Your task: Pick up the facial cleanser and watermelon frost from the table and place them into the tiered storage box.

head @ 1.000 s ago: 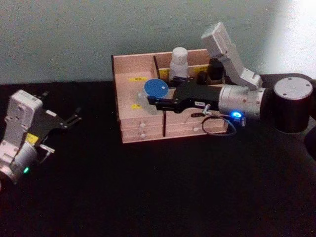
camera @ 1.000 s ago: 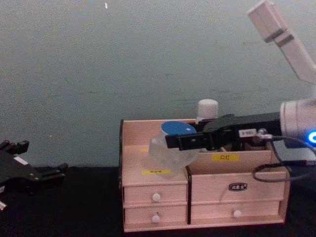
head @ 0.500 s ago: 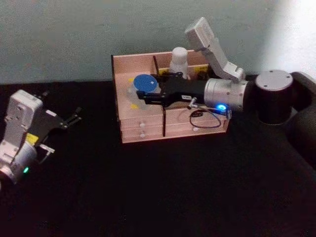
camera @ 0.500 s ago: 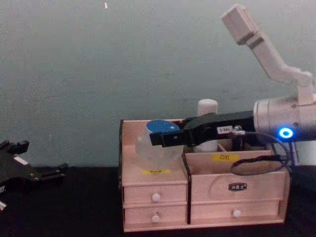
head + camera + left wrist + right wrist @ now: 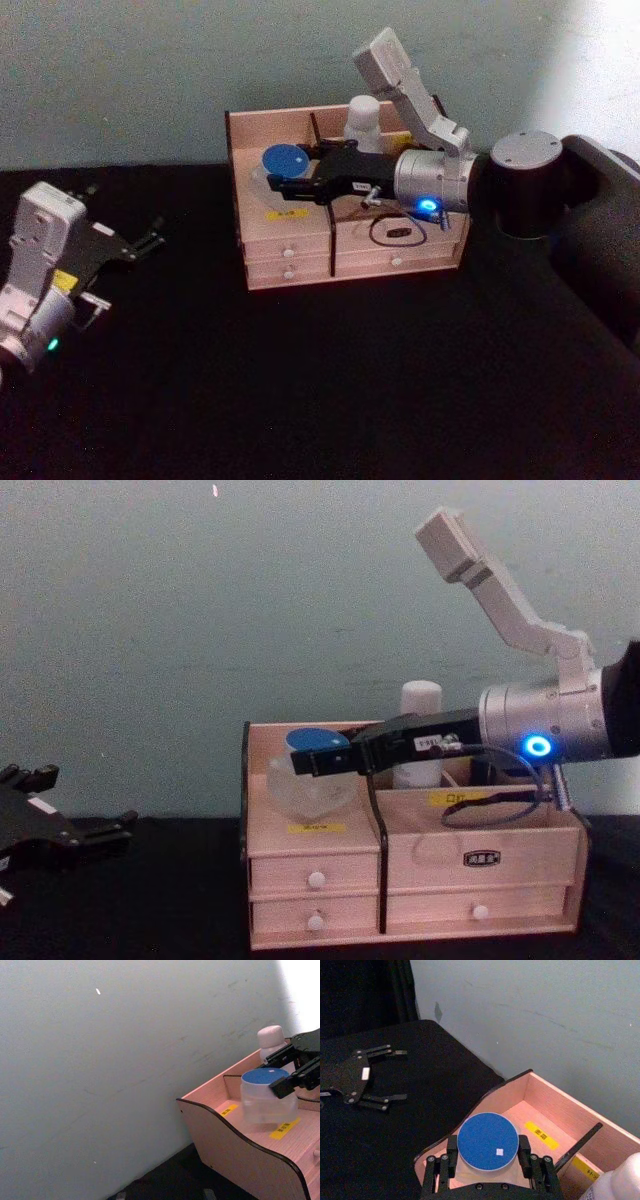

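Swings watermelon frost (image 5: pixel 283 160) left, down into tiered storage box (image 5: pixel 290 272), right gripper (image 5: pixel 282 178) clamped on; drop due. Parks left gripper (image 5: pixel 140 243) spread.

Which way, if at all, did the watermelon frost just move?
Yes. The watermelon frost, in the right claw, shifted left from the tiered storage box's centre divider, over its left compartment.

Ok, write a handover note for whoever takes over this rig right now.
Right gripper: fingers shut on the blue-lidded jar, low in the left compartment of the box; I cannot tell if it has touched down.
Left gripper: open, idle over the table at the left.
White bottle: standing in the box's rear section.
Done: bottle stowed.
Left: release the jar, pull the right arm back.
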`<state>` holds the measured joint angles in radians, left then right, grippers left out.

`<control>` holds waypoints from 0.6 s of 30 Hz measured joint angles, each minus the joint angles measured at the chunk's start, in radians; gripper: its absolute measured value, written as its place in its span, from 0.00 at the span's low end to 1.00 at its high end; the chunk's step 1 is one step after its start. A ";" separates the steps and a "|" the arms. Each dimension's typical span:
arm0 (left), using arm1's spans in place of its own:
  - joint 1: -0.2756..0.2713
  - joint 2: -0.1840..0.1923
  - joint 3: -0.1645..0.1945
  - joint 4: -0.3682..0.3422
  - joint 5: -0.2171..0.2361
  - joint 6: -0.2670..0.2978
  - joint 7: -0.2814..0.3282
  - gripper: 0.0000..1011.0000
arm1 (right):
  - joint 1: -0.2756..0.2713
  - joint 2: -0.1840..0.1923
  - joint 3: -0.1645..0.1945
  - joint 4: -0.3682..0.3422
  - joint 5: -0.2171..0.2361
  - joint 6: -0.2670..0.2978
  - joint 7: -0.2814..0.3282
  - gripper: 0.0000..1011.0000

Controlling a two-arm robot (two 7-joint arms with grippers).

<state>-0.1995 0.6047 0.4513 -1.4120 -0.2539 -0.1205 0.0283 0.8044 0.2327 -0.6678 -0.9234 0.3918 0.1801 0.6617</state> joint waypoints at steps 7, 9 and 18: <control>0.000 0.000 0.000 0.000 0.000 0.000 0.000 0.99 | 0.021 -0.031 0.014 0.060 -0.007 -0.007 -0.001 0.72; 0.000 0.000 0.000 0.000 0.000 0.000 0.000 0.99 | 0.026 -0.040 0.018 0.077 -0.010 -0.010 -0.002 0.72; 0.000 0.000 0.000 0.000 0.000 0.000 0.000 0.99 | 0.042 -0.067 0.028 0.129 -0.027 -0.015 0.003 0.72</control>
<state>-0.1996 0.6047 0.4514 -1.4120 -0.2539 -0.1205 0.0283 0.8462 0.1658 -0.6398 -0.7949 0.3647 0.1654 0.6645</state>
